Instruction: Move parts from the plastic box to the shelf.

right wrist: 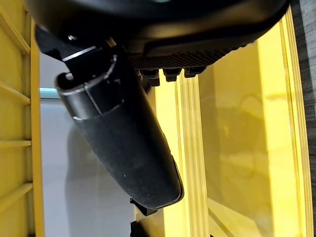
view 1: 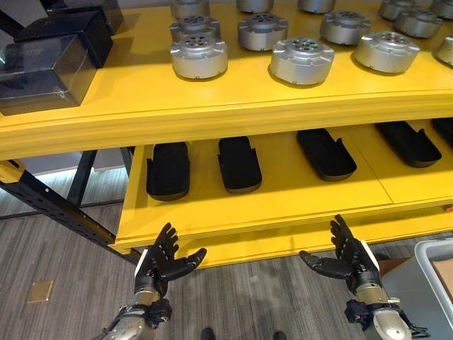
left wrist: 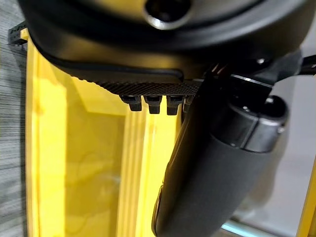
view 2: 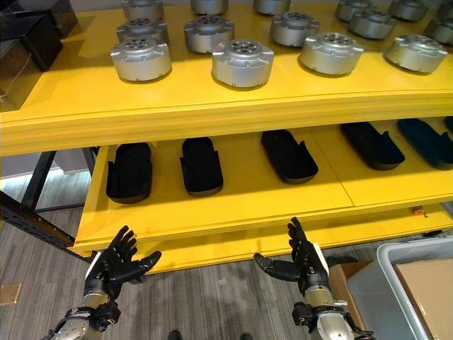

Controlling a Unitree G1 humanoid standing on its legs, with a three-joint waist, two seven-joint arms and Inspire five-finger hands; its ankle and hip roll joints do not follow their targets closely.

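While empty, left robot hand (view 1: pixel 164 261), right robot hand (view 1: pixel 347 256), spread before shelf (view 1: pixel 233 106)

Yellow shelf (view 1: pixel 212 106); silver parts (view 1: pixel 301 61); black trays (view 1: pixel 239 164).

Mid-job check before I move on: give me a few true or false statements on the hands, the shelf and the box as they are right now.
1. Both hands hold a metal part. False: the left hand and the right hand are open and hold nothing.
2. Round silver metal parts sit on the top level of the yellow shelf. True.
3. The lower level of the shelf carries black trays. True.
4. The grey plastic box stands on the top level of the shelf. False: it sits low on the robot's right, beside the right hand.
5. Both hands are raised in front of the shelf's lower edge. True.
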